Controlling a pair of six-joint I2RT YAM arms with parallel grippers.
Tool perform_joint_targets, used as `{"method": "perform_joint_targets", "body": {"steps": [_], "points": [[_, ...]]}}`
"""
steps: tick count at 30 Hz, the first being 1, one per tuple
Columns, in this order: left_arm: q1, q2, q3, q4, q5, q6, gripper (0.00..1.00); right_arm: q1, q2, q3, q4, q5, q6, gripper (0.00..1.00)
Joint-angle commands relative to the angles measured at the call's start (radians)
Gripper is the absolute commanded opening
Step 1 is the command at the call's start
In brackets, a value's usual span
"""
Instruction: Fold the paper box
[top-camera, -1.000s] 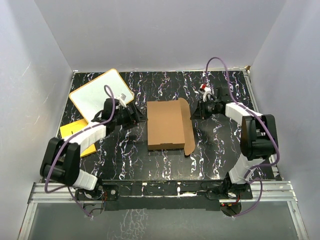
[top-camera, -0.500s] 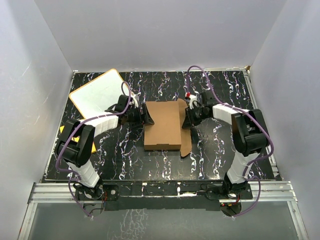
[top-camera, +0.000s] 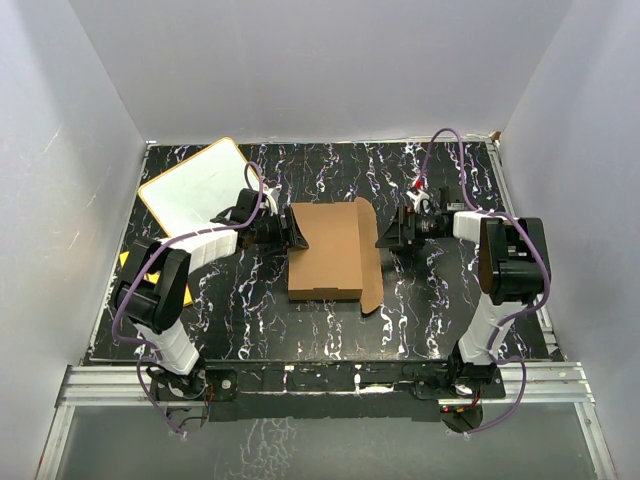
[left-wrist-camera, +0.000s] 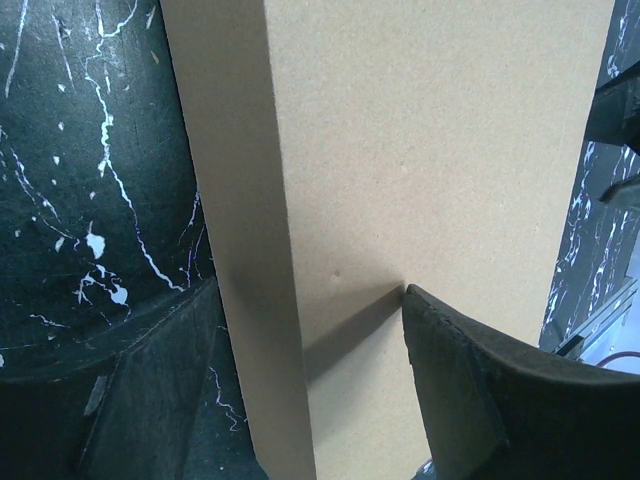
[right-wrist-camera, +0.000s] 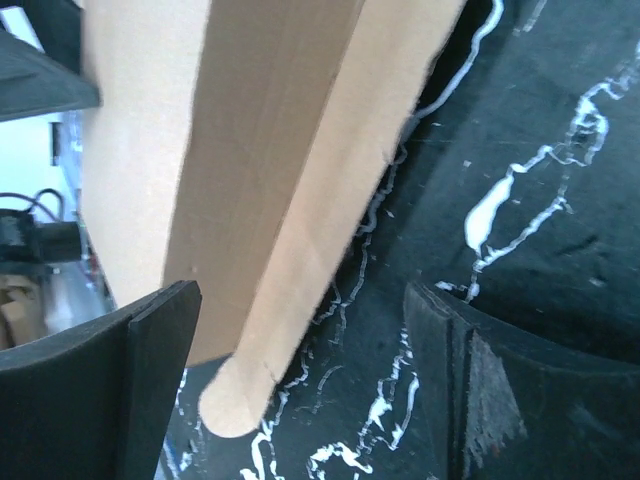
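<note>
The paper box (top-camera: 327, 250) is a shallow brown cardboard box with its lid down, lying mid-table. A rounded flap (top-camera: 372, 262) stands out along its right side. My left gripper (top-camera: 296, 233) sits at the box's left edge. In the left wrist view it (left-wrist-camera: 310, 300) is open and straddles the box's left wall (left-wrist-camera: 250, 250), with one finger (left-wrist-camera: 150, 400) beside the wall and the other (left-wrist-camera: 480, 390) over the lid. My right gripper (top-camera: 385, 240) is open, just right of the flap. In the right wrist view the flap's rounded end (right-wrist-camera: 235, 405) lies between its (right-wrist-camera: 300, 300) spread fingers, untouched.
A white board with an orange rim (top-camera: 200, 185) lies at the back left, beside my left arm. A sliver of orange-yellow sheet (top-camera: 125, 258) shows at the left edge. Grey walls enclose the black marbled table (top-camera: 440, 300) on three sides.
My right gripper has opened and drawn back to the right, off the flap. The left arm had reached the box's left edge half a second ago and stays there; the box slid slightly left.
</note>
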Motion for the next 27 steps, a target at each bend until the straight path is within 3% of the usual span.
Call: {"method": "perform_joint_targets", "body": {"steps": [1,10,17,27], "points": [[-0.003,0.018,-0.002,-0.037,-0.022,0.011,0.71,0.013,0.024,-0.022,0.097,-0.112,0.104,0.94],[-0.014,0.041,-0.007,-0.022,-0.002,-0.012,0.67,0.099,0.042,-0.026,0.124,-0.138,0.146,0.95],[-0.019,0.049,-0.006,-0.019,-0.006,-0.019,0.66,0.135,-0.054,-0.034,0.153,-0.153,0.134,0.86],[-0.039,0.07,0.022,-0.034,-0.008,-0.021,0.66,0.31,-0.134,0.023,0.062,0.213,0.051,0.57]]}}
